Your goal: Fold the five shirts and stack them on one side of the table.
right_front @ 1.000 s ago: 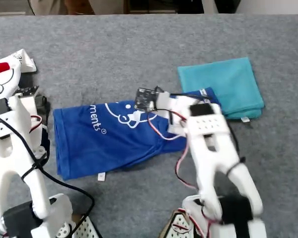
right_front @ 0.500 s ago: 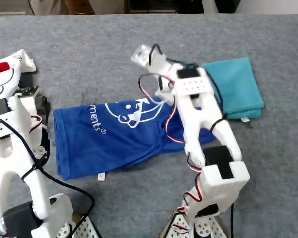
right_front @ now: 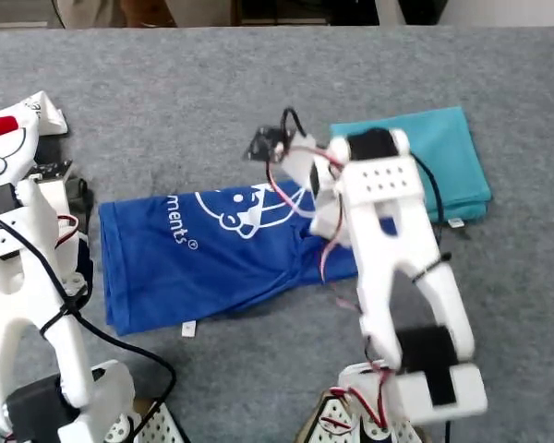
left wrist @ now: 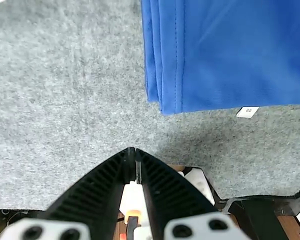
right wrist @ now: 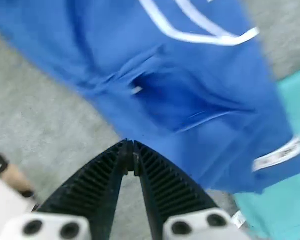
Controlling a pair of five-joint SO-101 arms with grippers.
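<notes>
Lying flat on the grey table [right_front: 166, 92], the blue shirt [right_front: 212, 254] spreads out ahead of the right gripper [right wrist: 130, 146]. That gripper's fingers [right wrist: 101, 175] are pressed together tip to tip with nothing between them. Their tips sit at the shirt's near edge, where blue cloth meets bare table; they are raised clear of the cloth. Beyond the fingertips a white printed line curves across the shirt, and off to one side of them a white tag strip [right wrist: 280, 152] lies on the blue. The teal shirt [right wrist: 290, 215] shows just past that strip. From above, the teal shirt is a folded square, and the blue shirt's end lies against its edge beneath the right arm [right_front: 388, 240]. The left gripper [left wrist: 131, 151] hangs over bare table. Its fingers [left wrist: 107, 177] are likewise closed against each other and empty. A folded corner of the blue shirt lies ahead of their tips, apart from them. A small white label [left wrist: 248, 112] sits at the hem farther along, to one side of the fingers. In the high view the left arm [right_front: 28, 268] stands beside the blue shirt's other end. A white cloth [right_front: 9, 138] with red print lies just behind that arm.
</notes>
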